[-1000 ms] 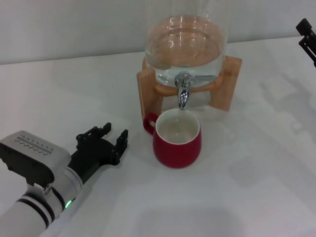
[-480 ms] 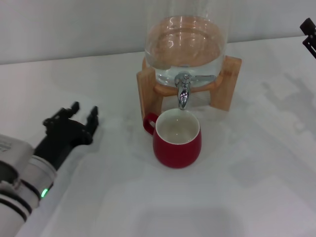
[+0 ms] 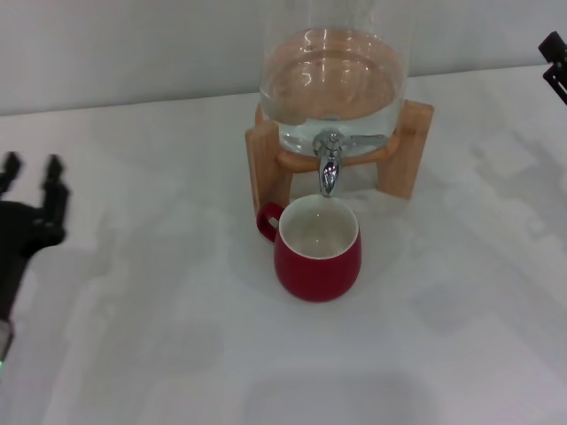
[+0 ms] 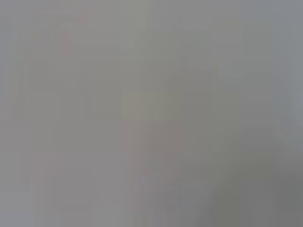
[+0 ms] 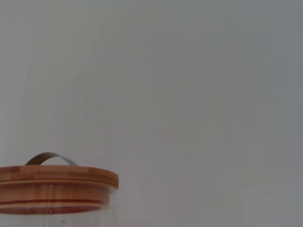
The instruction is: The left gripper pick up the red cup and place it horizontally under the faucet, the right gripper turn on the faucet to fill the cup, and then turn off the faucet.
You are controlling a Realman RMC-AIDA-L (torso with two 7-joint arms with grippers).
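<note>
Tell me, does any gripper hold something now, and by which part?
Nothing is held. The left gripper is open and empty, far from the red cup. The right gripper is barely in view.

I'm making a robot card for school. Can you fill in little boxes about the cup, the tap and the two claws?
cup: red, upright on the table, handle toward the robot's left
tap: chrome, spout just above the cup's rim, no water seen running
jar: glass, holds water, on a wooden stand
left gripper: open, far left of the cup, holds nothing
right gripper: at the right edge, mostly out of view
</note>
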